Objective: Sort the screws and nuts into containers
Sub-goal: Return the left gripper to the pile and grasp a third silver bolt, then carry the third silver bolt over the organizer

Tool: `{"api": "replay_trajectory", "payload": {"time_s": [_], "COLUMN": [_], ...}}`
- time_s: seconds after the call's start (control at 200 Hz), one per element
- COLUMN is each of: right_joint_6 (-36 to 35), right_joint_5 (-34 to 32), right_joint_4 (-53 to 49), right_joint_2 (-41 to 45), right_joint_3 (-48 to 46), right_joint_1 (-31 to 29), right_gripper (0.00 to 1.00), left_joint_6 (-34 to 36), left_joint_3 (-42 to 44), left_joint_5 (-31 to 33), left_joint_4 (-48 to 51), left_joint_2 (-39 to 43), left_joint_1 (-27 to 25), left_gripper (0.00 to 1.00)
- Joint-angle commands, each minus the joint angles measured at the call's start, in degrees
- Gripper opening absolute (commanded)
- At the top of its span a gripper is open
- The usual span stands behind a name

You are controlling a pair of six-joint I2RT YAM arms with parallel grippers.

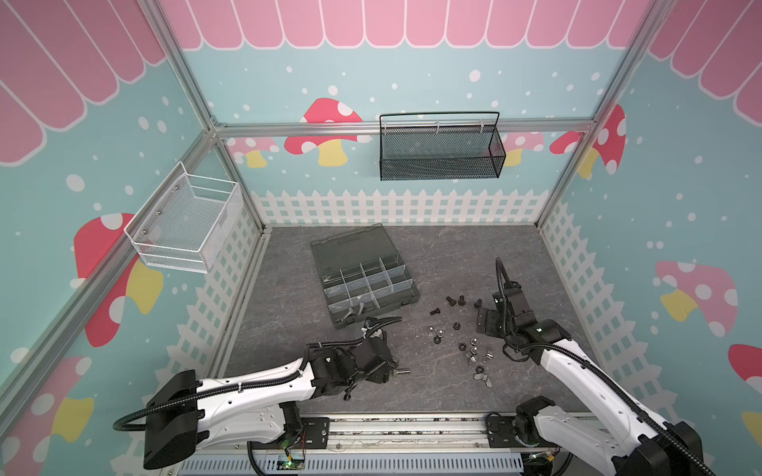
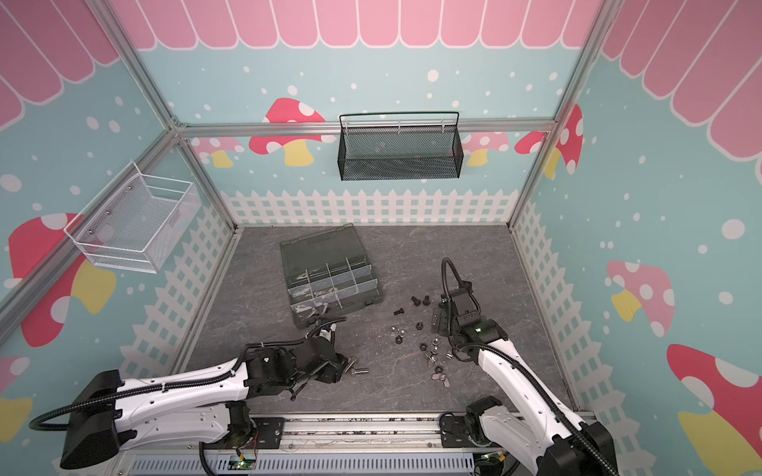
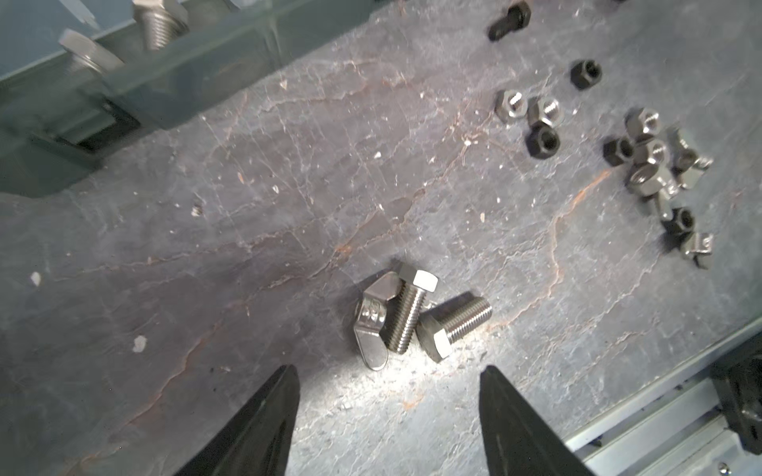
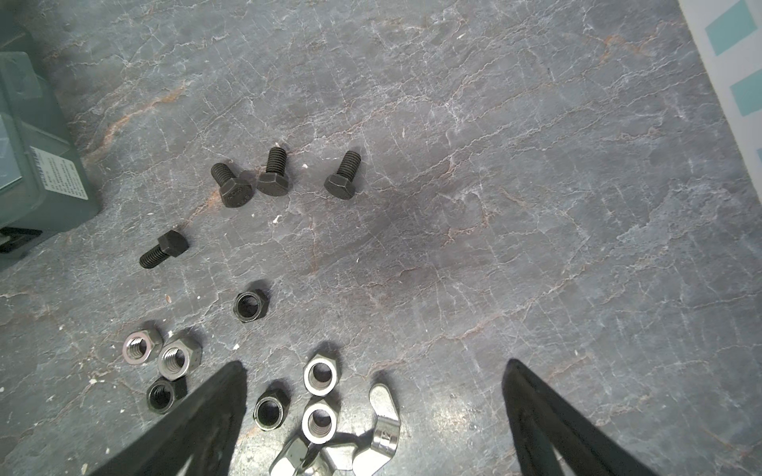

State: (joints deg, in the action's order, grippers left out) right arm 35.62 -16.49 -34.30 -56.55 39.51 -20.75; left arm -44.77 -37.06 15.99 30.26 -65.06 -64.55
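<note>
Here the left gripper [image 3: 389,373] hangs low over the grey stone-patterned tabletop [image 3: 206,268], its fingers [image 3: 268,416] spread apart and gripping nothing. Just beyond the tips lie two silver hex screws [image 3: 406,315], one lying against a silver wing nut [image 3: 371,325], the other just beside it (all three in one small heap, near the aluminium rail [image 3: 643,416] along the table's front edge). A broad bare stretch of tabletop separates that heap from the organizer box [image 1: 350,247], whose lid lies open toward the back wall. Its near-left compartment [image 1: 339,308] holds more silver screws [image 3: 161,24] behind the smoky front wall.

The right gripper [image 4: 375,364] is spread to its widest and has hold of nothing. Between and beside its fingers sit the loose nuts [image 4: 317,375], silver and black hex ones mixed with wing nuts. Four black screws [image 4: 272,175] lie farther on, three in a row and one apart, nearer the box's corner. Beyond them the tabletop runs bare to the fence-printed side wall [image 4: 734,62]. In both top views the nuts lie well apart from the box, right of the table's middle.
</note>
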Motion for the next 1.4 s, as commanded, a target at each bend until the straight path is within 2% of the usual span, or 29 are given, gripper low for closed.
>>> {"api": "replay_trajectory", "payload": {"time_s": [0.0, 0.255, 0.5, 0.685, 0.82, 0.975, 1.396], "right_joint_6": [0.54, 0.53, 0.57, 0.6, 0.69, 0.7, 0.93], "right_joint_5": [-0.34, -1.01, -1.02, -1.38, -1.81, -1.82, -1.66], "right_joint_4": [-0.5, -0.58, -0.75, -0.68, -0.58, -0.59, -0.94], "right_joint_2": [-0.26, -2.23, -2.63, -2.25, -2.55, -2.94, -2.37], "right_joint_3": [0.34, 0.51, 0.67, 0.54, 0.36, 0.44, 0.61], "right_joint_1": [-0.43, -0.43, -0.43, -0.43, -0.43, -0.43, -0.43], "right_gripper": [0.98, 0.98, 0.98, 0.98, 0.98, 0.98, 0.98], "left_joint_6": [-2.75, 0.2, 5.3, 6.25, 6.24, 6.15, 8.47], "left_joint_3": [-2.6, -7.01, -12.87, -15.84, -17.17, -17.52, -17.69], "left_joint_5": [1.8, 1.04, 4.15, 3.07, 2.64, 2.91, 4.45], "left_joint_4": [1.78, 1.57, 3.66, 5.08, 6.34, 7.15, 7.46], "left_joint_2": [-2.76, -11.97, -19.53, -24.9, -27.54, -29.03, -31.02], "left_joint_1": [-1.42, -3.15, -2.58, -2.22, -2.14, -1.86, 1.0], "left_gripper": [0.7, 0.58, 0.34, 0.24, 0.24, 0.3, 0.31]}}
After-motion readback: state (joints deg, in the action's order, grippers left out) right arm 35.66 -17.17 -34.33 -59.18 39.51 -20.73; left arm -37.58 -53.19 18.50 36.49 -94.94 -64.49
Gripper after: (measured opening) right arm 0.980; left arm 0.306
